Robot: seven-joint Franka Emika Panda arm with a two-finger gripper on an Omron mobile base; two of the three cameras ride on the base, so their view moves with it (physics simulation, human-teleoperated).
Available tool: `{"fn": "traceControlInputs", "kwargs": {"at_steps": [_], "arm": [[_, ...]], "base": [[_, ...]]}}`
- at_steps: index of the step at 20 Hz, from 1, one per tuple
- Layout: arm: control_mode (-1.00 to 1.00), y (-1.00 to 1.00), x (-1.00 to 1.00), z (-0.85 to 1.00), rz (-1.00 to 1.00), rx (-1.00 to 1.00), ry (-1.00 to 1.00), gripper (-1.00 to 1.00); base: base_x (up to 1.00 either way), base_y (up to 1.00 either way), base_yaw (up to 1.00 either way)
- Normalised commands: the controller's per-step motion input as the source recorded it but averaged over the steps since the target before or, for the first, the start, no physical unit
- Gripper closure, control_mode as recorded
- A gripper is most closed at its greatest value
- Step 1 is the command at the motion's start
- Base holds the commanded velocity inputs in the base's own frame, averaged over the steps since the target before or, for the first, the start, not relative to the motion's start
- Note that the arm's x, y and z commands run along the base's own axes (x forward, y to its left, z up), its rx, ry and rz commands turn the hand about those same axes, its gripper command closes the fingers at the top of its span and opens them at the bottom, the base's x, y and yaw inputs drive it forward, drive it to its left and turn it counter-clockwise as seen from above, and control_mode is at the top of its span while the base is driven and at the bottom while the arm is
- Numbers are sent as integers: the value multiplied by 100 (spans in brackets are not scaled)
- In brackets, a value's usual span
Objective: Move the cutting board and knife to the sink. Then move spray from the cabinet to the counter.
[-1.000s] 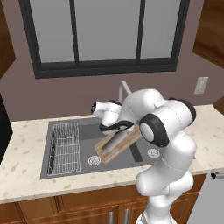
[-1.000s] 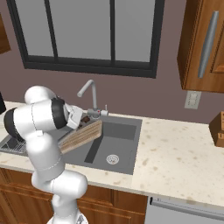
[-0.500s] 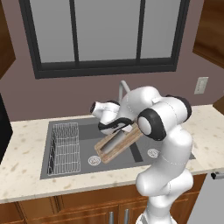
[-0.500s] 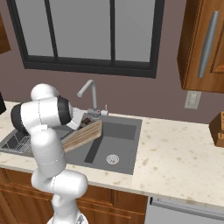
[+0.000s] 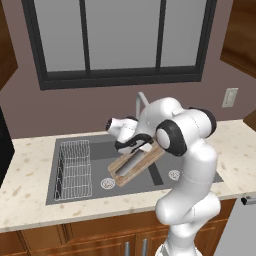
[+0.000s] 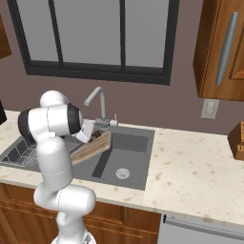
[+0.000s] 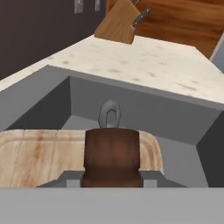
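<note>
The light wooden cutting board leans tilted in the dark grey sink, its low end near the left drain. On it lies the knife with a pale blade and a dark brown handle. My gripper is at the board's raised end, shut on the knife handle. The brown wall cabinet at upper right has its door closed. The spray is hidden. The beige counter stretches to the right of the sink.
A wire rack stands at the left end of the sink. The curved silver faucet rises just behind my hand. A wooden knife block stands at the far right of the counter, under the cabinet. A wall outlet is beside it.
My elbow has swung slightly. The board and knife stay tilted at the same spot over the sink, with the grip unchanged.
</note>
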Motion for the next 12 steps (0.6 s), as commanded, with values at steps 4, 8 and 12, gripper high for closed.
{"fn": "traceControlInputs", "kwargs": {"at_steps": [4, 8, 12], "arm": [[-100, 5, 6, -49, -3, 0, -18, 100], [-100, 12, 4, -42, -2, 0, -13, 100], [-100, 24, 0, -29, 0, 0, -8, 100]], "base": [[0, 0, 0], [0, 0, 0], [0, 0, 0]]}}
